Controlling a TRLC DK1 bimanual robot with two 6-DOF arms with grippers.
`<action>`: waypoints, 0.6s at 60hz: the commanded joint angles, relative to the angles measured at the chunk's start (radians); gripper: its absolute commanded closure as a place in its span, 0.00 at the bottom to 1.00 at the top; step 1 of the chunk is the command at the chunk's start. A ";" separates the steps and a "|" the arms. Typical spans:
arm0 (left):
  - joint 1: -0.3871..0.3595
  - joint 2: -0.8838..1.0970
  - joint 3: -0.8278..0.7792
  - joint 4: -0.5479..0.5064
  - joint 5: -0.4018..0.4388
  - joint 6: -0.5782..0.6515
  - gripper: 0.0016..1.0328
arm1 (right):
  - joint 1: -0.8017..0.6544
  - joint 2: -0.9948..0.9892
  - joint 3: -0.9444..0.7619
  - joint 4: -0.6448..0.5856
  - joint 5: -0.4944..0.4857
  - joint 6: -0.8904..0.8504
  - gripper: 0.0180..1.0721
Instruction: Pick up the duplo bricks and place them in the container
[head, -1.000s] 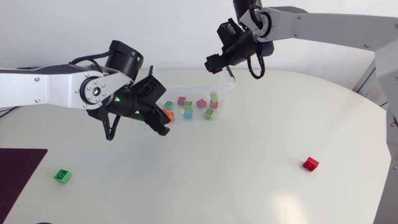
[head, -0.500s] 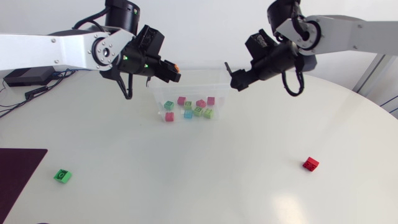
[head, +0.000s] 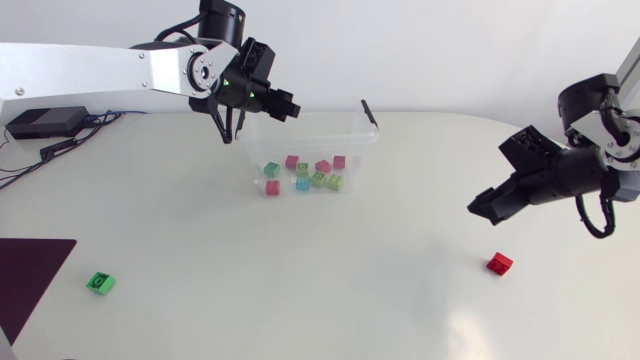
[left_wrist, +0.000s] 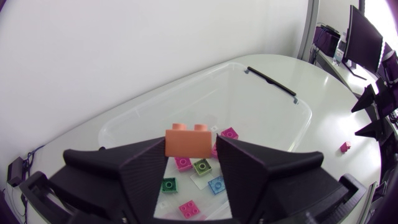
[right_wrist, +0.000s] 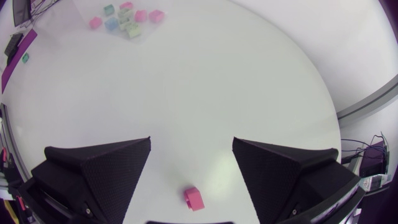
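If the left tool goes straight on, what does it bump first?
Probably the bricks lying in the clear container: the left tool, shut on an orange brick, points down into it.

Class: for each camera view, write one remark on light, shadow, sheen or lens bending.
Head view: even light, faint shadows by the red brick and green brick, pale sheen on the table. Left wrist view: the lens curves the rim of the container beyond the orange brick in the left claw. Right wrist view: the table's edge bows strongly.
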 joint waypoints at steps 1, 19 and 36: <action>-0.002 0.040 0.053 -0.043 0.001 -0.025 0.04 | -0.036 -0.023 -0.058 -0.038 -0.009 -0.092 0.09; -0.016 -0.043 0.078 -0.213 -0.016 0.013 0.04 | -0.174 0.032 -0.122 -0.117 0.016 -0.374 0.09; 0.001 -0.281 -0.105 -0.324 -0.039 0.116 0.04 | -0.208 0.160 -0.145 -0.081 0.059 -0.498 0.10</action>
